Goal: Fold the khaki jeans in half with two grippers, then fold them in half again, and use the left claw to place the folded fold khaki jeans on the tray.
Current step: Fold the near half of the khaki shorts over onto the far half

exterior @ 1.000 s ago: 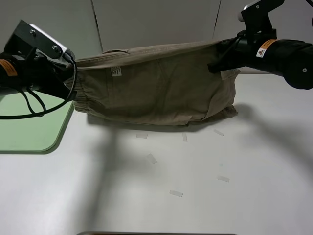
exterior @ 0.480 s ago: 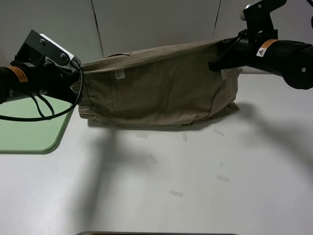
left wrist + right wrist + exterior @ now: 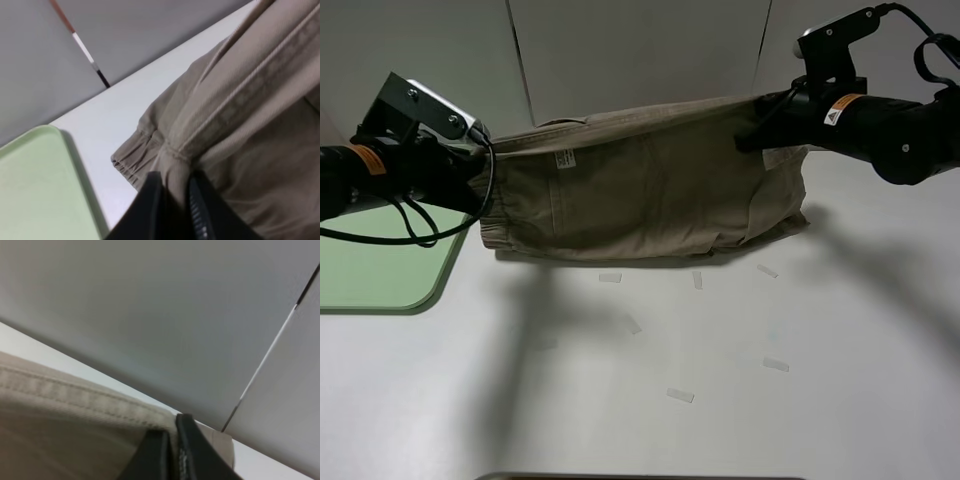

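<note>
The khaki jeans (image 3: 650,190) hang stretched between my two grippers above the back of the white table, their lower edge resting on the tabletop. My left gripper (image 3: 482,150) is shut on the gathered waistband end (image 3: 172,165); its black fingers (image 3: 150,200) pinch a bunched fold of cloth. At the other end my right gripper (image 3: 750,135) is shut on the top seam (image 3: 100,405), with its fingertips (image 3: 182,440) clamped at the corner. The pale green tray (image 3: 380,260) lies on the table under and left of the left arm, and its rim (image 3: 45,165) shows beside the waistband.
Several small white tape strips (image 3: 680,395) lie on the white table (image 3: 720,420) in front of the cloth. A grey panelled wall (image 3: 640,50) rises directly behind it. A dark rounded edge (image 3: 640,476) shows at the table's front.
The left gripper has moved right and slightly down with the waistband end, and the right gripper has shifted a little left and down. The cloth's lower edge has come down slightly.
</note>
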### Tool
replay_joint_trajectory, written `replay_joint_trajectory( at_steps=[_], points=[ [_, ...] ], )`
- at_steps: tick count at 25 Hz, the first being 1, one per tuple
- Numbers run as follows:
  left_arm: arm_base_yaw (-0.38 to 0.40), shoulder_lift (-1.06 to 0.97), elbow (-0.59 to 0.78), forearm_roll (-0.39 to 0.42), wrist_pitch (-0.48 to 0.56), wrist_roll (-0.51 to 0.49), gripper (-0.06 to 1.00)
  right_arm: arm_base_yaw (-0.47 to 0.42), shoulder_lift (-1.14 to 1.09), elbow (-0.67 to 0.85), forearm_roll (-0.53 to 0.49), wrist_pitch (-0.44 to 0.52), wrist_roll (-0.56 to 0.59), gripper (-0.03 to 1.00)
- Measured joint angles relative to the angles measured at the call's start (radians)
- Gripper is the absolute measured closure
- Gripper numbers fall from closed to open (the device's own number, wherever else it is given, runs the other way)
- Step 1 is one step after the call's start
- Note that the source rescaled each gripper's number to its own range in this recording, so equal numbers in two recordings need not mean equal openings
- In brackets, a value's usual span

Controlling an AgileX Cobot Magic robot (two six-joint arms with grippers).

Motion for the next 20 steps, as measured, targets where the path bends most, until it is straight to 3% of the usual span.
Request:
replay_joint_trajectory(
  at_steps=[7,14,16,18,20],
  points=[
    [0.005,0.087,-0.005,-0.028,-0.15,0.017,0.94,0.0,0.062,-0.036,0.041,-0.012,-0.039,0.97],
    [0.005,0.14,-0.006,-0.079,-0.259,0.055,0.94,0.0,0.109,-0.038,0.076,-0.116,-0.046,0.95],
    [0.009,0.156,-0.006,-0.108,-0.275,0.064,0.88,-0.001,0.117,-0.038,0.1,-0.174,-0.046,0.84],
    [0.022,0.171,-0.006,-0.163,-0.286,0.064,0.72,-0.011,0.123,-0.038,0.147,-0.219,-0.046,0.6],
    [0.034,0.186,-0.004,-0.203,-0.308,0.064,0.51,-0.021,0.131,-0.038,0.191,-0.261,-0.046,0.27]
  ],
)
